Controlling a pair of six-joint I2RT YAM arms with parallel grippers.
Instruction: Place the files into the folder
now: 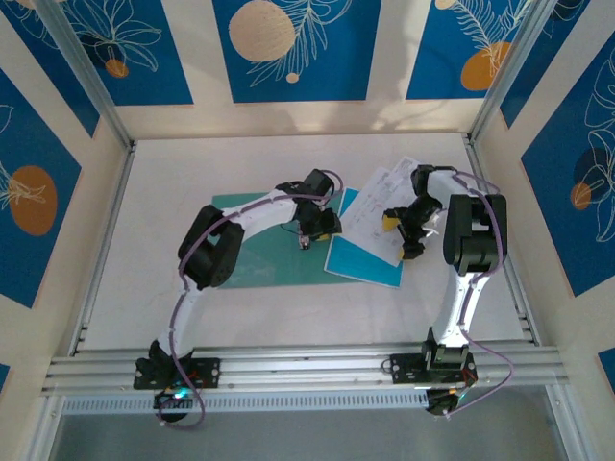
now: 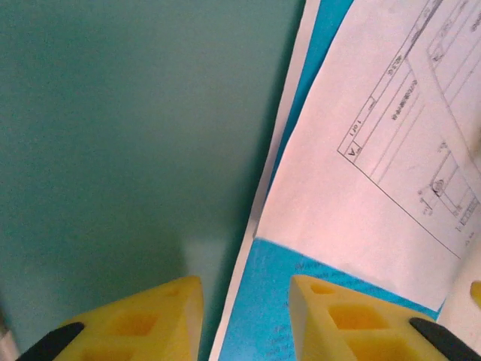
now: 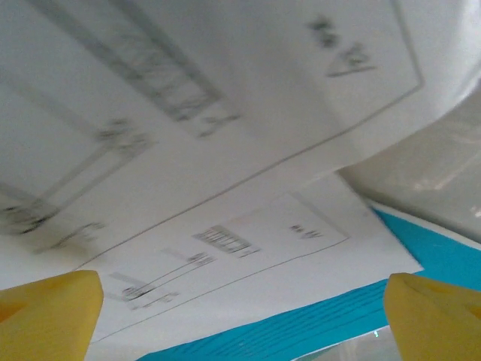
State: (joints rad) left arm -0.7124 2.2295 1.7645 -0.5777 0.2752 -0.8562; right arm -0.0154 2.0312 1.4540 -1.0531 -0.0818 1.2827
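The green mat is lying flat on the table [image 1: 192, 173], left of centre, with the blue folder [image 1: 365, 259] lying just beside its right edge. The printed sheets [image 1: 380, 197] are resting on the far part of that blue folder and fanning out behind it, towards the table's far right. The left tool [image 1: 322, 226] is hanging over the line where green mat and blue folder meet, and the right tool [image 1: 404, 235] is hanging over the printed sheets, further right.
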